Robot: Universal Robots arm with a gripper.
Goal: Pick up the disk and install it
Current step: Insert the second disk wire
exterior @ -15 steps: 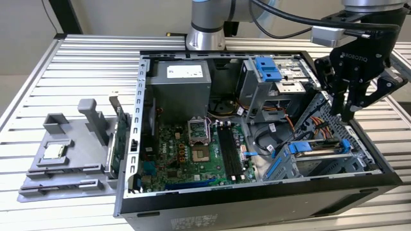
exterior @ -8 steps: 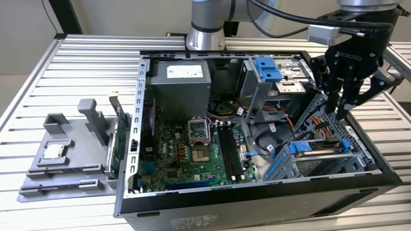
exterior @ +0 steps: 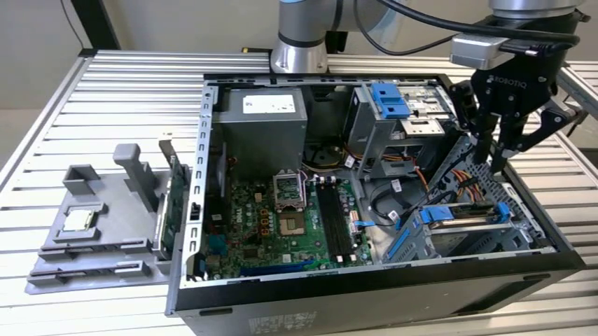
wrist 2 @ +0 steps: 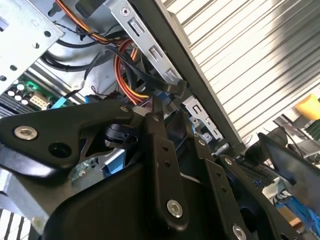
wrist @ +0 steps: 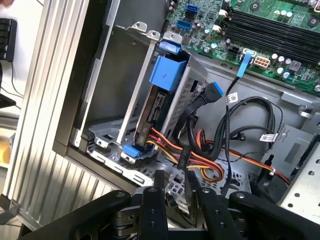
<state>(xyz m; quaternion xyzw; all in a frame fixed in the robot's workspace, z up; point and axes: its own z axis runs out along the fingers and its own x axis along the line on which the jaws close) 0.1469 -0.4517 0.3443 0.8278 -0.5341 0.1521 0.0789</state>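
Ribbed metal surface carries an open computer case near its edge on the exterior view's right. A grey fixture sits beside the case, toward the opposite edge. Over the case's drive cage hangs the hand, its fingers a narrow gap apart and gripping nothing. The disk sits slotted in that cage with its blue rails showing, just below the fingertips and apart from them.
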